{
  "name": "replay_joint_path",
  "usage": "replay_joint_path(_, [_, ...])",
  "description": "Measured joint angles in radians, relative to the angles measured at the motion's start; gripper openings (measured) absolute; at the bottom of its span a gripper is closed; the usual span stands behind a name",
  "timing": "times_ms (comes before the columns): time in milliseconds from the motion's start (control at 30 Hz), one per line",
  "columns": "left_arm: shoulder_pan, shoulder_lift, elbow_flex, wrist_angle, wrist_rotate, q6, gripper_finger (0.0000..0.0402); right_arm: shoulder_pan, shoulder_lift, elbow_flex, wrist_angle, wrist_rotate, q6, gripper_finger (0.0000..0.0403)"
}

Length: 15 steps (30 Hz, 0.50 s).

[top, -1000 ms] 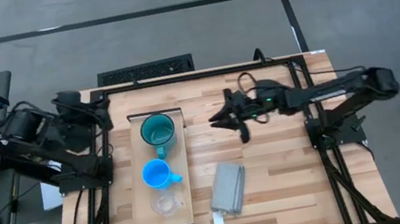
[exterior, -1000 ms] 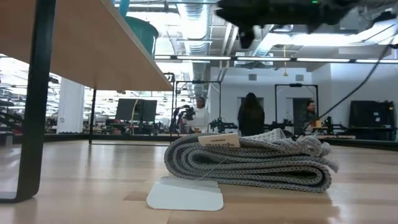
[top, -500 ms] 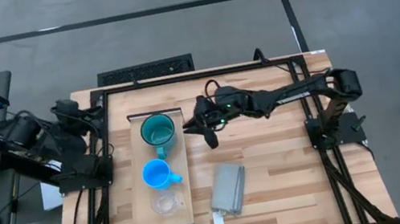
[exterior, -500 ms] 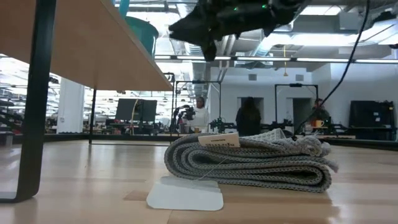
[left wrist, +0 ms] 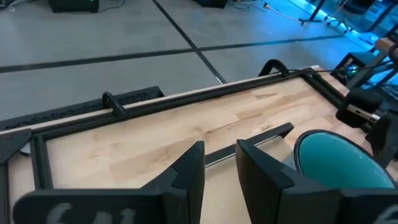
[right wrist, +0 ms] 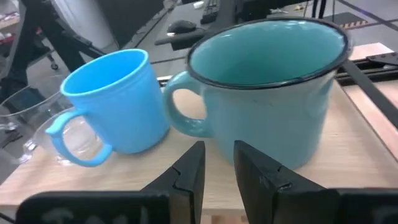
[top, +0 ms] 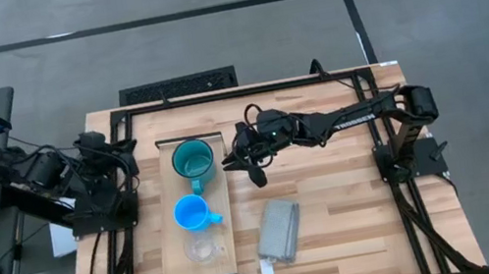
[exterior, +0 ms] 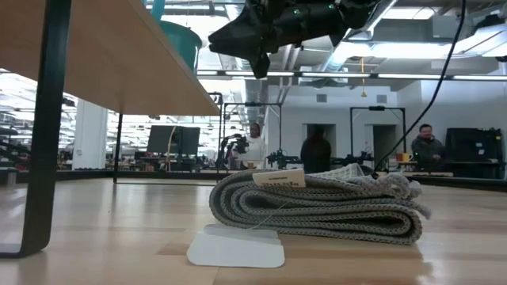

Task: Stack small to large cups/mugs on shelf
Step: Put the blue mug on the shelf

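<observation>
Three vessels stand by their bases in a row on the raised light wood shelf (top: 220, 201). The teal mug (top: 192, 159) is farthest, the blue mug (top: 192, 212) is in the middle, and the clear cup (top: 202, 250) is nearest. My right gripper (top: 232, 160) hangs just right of the teal mug (right wrist: 267, 81), apart from it, pointing at its side. Its fingers stand narrowly open with nothing between them. My left gripper (left wrist: 219, 155) waits at the table's left edge, also narrowly open and empty, looking toward the teal mug (left wrist: 336, 162).
A folded grey cloth (top: 278, 231) with a white tag lies on the table right of the shelf. The shelf (exterior: 119, 63) stands on dark legs above the tabletop. A black frame (top: 247, 90) runs along the table's edges. People show in the room beyond.
My right gripper has gone toward the table's left edge, up to the teal mug's right side, then slowed almost to a stop. My left arm has folded back and sunk at the table's left edge. The mugs and cup have stayed in place.
</observation>
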Motion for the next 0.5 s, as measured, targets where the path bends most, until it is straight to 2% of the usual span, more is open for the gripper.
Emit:
replay_joint_path(367, [0.0,-0.014,-0.011,0.008,-0.02,0.009,0.0082,0.001,0.0,0.011,0.003,0.0,-0.002,0.0107])
replay_joint_path(500, [0.0,-0.014,-0.011,0.008,-0.02,0.009,0.0082,0.019,0.047,0.063,-0.03,0.0,-0.022,0.0107])
